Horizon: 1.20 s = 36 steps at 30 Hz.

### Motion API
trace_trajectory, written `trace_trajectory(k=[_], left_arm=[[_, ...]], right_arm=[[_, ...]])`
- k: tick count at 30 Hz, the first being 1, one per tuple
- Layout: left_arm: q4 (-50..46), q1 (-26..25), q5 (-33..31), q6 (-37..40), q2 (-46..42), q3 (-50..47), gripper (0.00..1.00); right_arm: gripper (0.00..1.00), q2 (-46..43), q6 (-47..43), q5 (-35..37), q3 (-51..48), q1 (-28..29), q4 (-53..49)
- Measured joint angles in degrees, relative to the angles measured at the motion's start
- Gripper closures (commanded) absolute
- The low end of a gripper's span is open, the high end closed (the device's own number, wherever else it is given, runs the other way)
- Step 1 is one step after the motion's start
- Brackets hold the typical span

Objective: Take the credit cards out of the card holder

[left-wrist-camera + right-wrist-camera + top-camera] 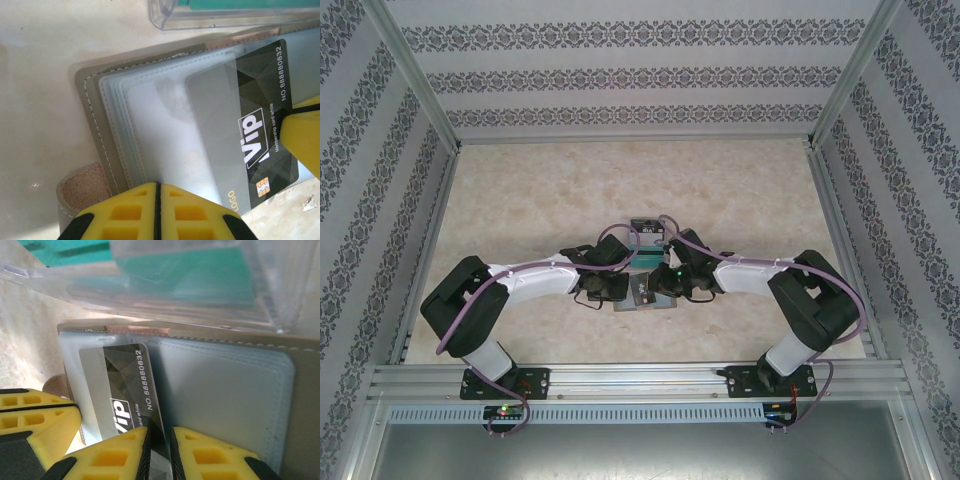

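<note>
Our right gripper (160,452) straddles the near end of a credit card (125,385), dark grey with a white Vip mark, half out of its clear sleeve (90,390); its long axis runs near to far, toward the clear box (200,290). We see our left gripper (157,212) pressed together at the near edge of the open grey-brown card holder (90,120), mid-table.
</note>
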Motion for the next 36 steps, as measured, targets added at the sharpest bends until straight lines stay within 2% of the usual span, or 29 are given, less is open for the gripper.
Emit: trace_trajectory(k=[2,5,10,18,26,36], left_arm=[[0.0,0.0,0.0,0.0,0.0,0.02,0.99],[-0.02,0.0,0.0,-0.02,0.02,0.02,0.99],[0.0,0.0,0.0,0.0,0.0,0.02,1.0],[-0.02,0.0,0.0,0.0,0.0,0.02,1.0],[-0.02,0.0,-0.02,0.0,0.02,0.02,1.0],[-0.39,0.0,-0.09,0.02,0.02,0.33,0.99]], right_arm=[[0.8,0.61,-0.07,-0.48,0.33,0.0,0.44],[0.86,1.31,-0.17,-1.01,0.66,0.0,0.81],[1.0,1.55,-0.35,-1.53,0.72,-0.02,1.16],[1.0,-1.16,-0.61,-1.36,-1.53,-0.79,1.9],[1.0,-9.16,-2.51,-0.48,-5.05,-4.46,-0.83],[1.0,-23.56,-11.72,2.29,-3.52,-5.68,-14.58]])
